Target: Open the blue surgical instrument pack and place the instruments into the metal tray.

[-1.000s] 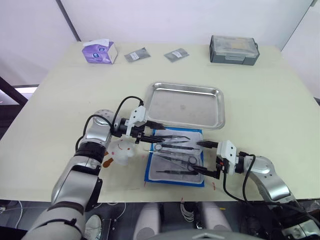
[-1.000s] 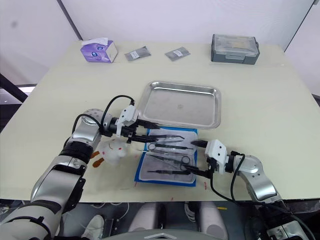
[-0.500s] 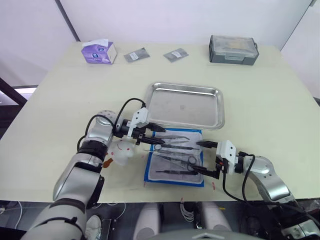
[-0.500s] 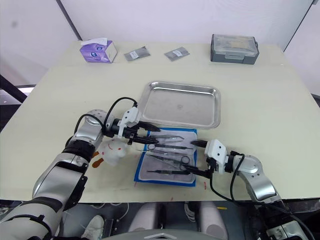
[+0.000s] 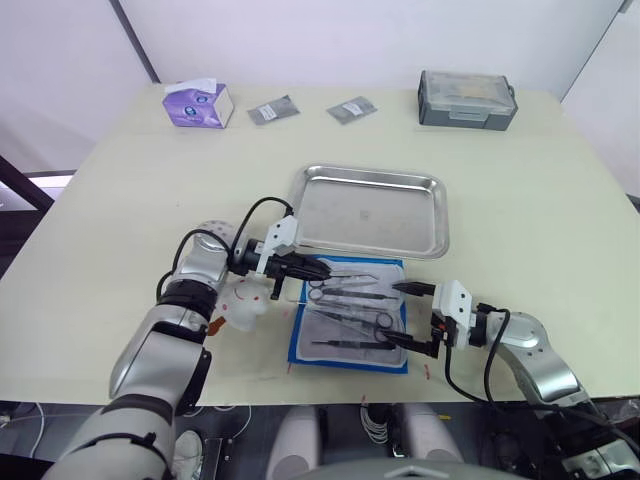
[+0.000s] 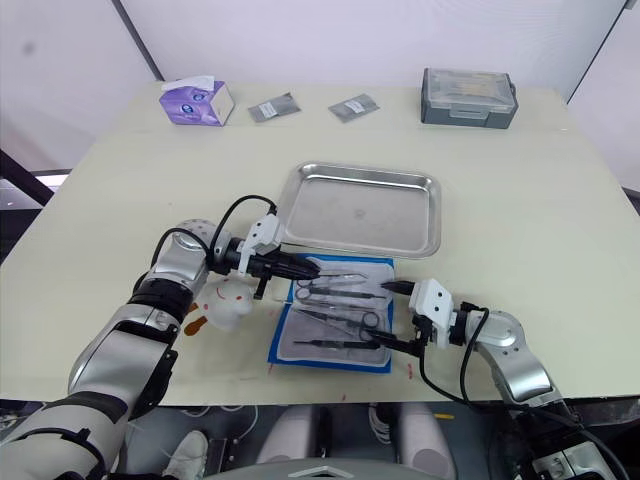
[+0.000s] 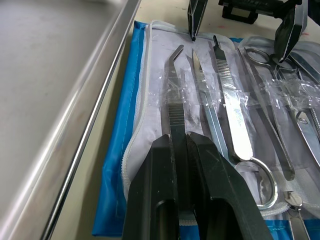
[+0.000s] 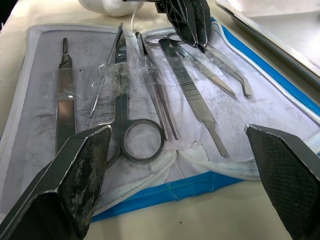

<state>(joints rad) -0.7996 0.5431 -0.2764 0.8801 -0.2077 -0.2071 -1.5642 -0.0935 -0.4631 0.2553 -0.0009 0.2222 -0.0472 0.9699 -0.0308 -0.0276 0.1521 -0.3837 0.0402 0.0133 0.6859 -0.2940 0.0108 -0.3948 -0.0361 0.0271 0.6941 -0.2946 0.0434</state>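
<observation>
Pack (image 5: 350, 315) lies open on tabletop (image 5: 120, 200) just below empty tray (image 5: 372, 210), so left end effector (image 7: 180, 145) pinches bent tweezers (image 7: 174, 100) w/ jaws closed; right end effector (image 5: 405, 315) waits wide open, empty.

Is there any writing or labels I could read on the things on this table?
None is readable.
Purple tissue box: print too small to read.
Two grey foil packets: no text legible.
Grey lidded box: label blurred.
Blue surgical instrument pack: no print showing.
</observation>
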